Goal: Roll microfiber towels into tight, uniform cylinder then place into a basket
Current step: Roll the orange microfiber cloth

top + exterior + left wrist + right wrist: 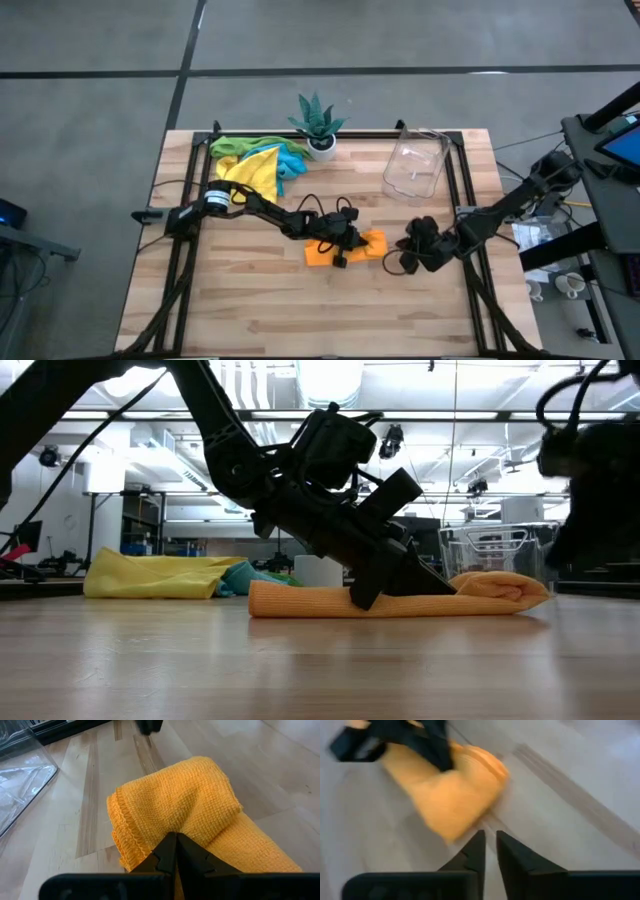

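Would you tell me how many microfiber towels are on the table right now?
4 visible: an orange towel mid-table under the left gripper, and green, yellow and light blue towels heaped by the plant. The heap may hide more.

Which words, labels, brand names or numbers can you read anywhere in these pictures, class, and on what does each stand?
None can be read. The orange towel, the clear basket, the plant pot and the wooden table bear no print, and the room behind in the low view shows no legible sign.
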You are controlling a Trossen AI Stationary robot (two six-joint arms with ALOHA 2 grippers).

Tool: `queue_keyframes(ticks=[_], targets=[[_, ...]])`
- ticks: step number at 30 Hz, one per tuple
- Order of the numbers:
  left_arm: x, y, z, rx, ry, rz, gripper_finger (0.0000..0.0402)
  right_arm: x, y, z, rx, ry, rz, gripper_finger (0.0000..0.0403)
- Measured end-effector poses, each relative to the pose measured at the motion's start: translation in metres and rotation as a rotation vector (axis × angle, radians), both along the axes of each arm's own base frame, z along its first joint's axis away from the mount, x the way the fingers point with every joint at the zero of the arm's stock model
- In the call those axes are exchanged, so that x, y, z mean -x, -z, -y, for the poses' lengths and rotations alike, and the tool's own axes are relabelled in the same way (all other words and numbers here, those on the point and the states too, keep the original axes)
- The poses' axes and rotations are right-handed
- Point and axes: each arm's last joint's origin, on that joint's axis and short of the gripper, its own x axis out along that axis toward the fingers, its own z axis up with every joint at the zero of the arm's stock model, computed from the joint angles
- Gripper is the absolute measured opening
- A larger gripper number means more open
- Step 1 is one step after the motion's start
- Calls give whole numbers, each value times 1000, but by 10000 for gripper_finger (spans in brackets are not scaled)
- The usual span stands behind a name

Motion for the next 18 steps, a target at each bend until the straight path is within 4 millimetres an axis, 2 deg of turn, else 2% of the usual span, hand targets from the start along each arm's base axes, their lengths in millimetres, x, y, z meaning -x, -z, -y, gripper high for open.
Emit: queue_keyframes(ticks=[3, 10, 13, 18], targets=[[0, 0, 0, 0, 0, 0, 0, 2, 9, 5, -74, 71, -8, 83], [-1, -1, 0, 1, 0, 7, 0, -6, 18, 16, -264, 148, 112, 171], [-1, -1, 0, 1, 0, 7, 0, -5, 24, 23, -291, 174, 132, 189], [0, 0, 0, 1, 0, 6, 0, -6, 29, 29, -361, 190, 241, 196]])
